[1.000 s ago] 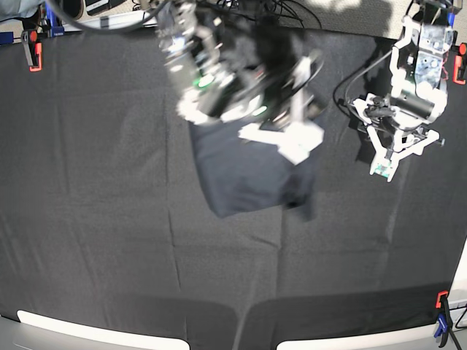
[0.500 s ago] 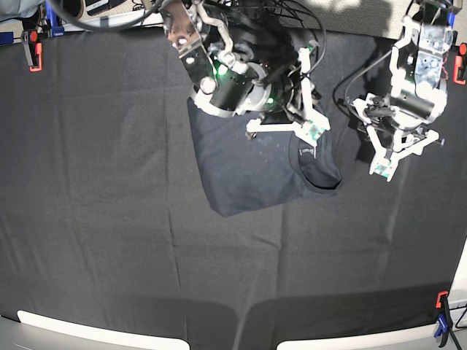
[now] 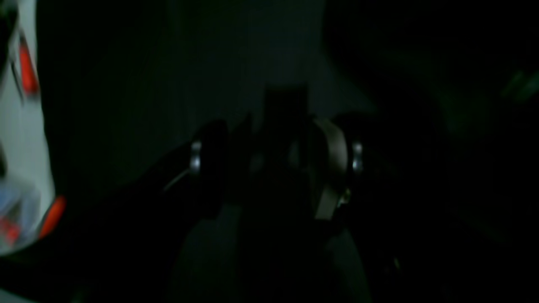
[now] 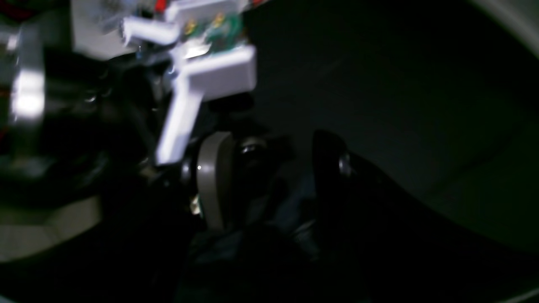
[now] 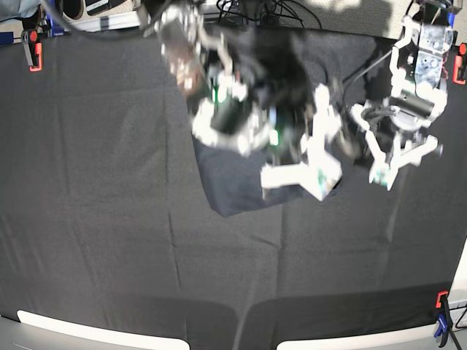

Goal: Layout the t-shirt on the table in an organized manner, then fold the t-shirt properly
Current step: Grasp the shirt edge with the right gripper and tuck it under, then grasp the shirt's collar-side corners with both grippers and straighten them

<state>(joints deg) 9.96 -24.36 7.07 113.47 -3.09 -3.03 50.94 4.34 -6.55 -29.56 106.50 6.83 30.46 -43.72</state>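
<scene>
The dark navy short-sleeved t-shirt (image 5: 233, 186) is lying folded near the middle-back of the black cloth-covered table (image 5: 95, 240). The right gripper (image 5: 310, 164) is hovering blurred over its collar side, jaws parted, gripping nothing (cloth showing between them in the wrist view). The left gripper (image 5: 398, 157) is moving released alongside. Spreading well probably means pinching single-layer edges.

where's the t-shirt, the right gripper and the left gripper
t-shirt (image 5: 228, 191): base view, bare lower-left part of the folded cloth.
right gripper (image 5: 310, 157): base view, between its blurred white fingertips over the shirt.
left gripper (image 5: 403, 162): base view, between its spread fingertips, off the shirt.
</scene>
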